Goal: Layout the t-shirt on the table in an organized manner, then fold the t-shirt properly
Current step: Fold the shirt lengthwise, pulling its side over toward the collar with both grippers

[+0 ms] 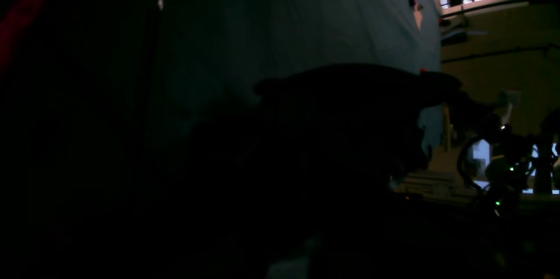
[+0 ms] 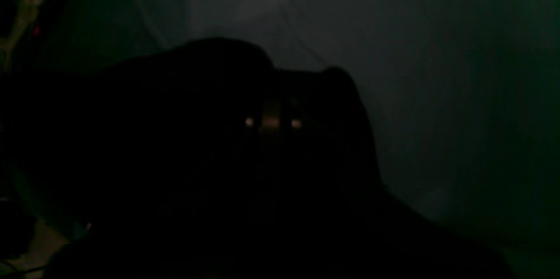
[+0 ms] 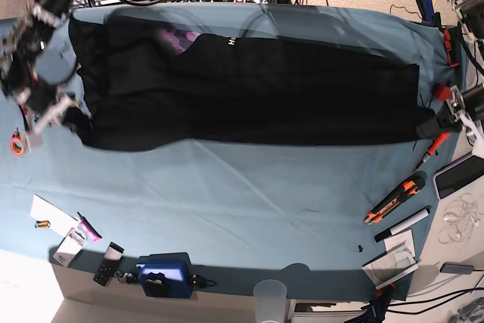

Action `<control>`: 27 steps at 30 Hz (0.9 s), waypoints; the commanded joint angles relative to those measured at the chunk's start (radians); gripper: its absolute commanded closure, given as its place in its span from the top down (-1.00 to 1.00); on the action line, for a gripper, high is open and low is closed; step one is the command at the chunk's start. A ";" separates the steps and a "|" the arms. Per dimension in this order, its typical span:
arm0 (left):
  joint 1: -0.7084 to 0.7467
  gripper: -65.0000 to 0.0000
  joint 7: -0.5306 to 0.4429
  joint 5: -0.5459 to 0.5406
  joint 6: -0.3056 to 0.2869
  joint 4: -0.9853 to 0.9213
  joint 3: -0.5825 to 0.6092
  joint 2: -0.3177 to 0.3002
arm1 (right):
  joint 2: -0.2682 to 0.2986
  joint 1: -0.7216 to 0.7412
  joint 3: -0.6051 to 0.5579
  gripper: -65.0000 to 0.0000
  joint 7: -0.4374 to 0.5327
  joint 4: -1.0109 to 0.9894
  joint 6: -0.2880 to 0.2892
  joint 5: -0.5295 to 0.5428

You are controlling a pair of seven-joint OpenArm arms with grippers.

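The t-shirt (image 3: 249,96) lies stretched lengthwise across the far half of the table (image 3: 227,202), one long edge apparently doubled over, with white lettering and a purple patch showing near the collar end. The right gripper (image 3: 72,117) sits at the shirt's corner on the base view's left, and the left gripper (image 3: 442,120) at the opposite corner; both are clenched, apparently each pinching black cloth, though both wrist views are too dark to confirm this. Risks noted: uneven travel of the two arms would skew the fold line; a thin pinch could slip and drop a corner; the left gripper works close to the screwdriver (image 3: 431,149) and utility knife (image 3: 392,200), which could snag the fabric.
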 commanded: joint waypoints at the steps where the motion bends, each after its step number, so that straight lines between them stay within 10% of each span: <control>1: -0.011 -1.00 -0.010 -0.029 -0.005 0.017 -0.008 -0.027 | 0.023 0.001 0.020 -1.00 0.024 0.019 0.001 0.027; 12: -0.012 -1.00 -0.010 0.011 -0.031 0.017 -0.004 -0.016 | 0.023 -0.130 0.114 -1.00 0.024 0.019 0.001 0.048; 27: -0.012 -1.00 -0.010 0.212 -0.068 0.017 -0.005 0.025 | 0.018 -0.148 0.120 -1.00 0.069 0.019 0.001 -0.276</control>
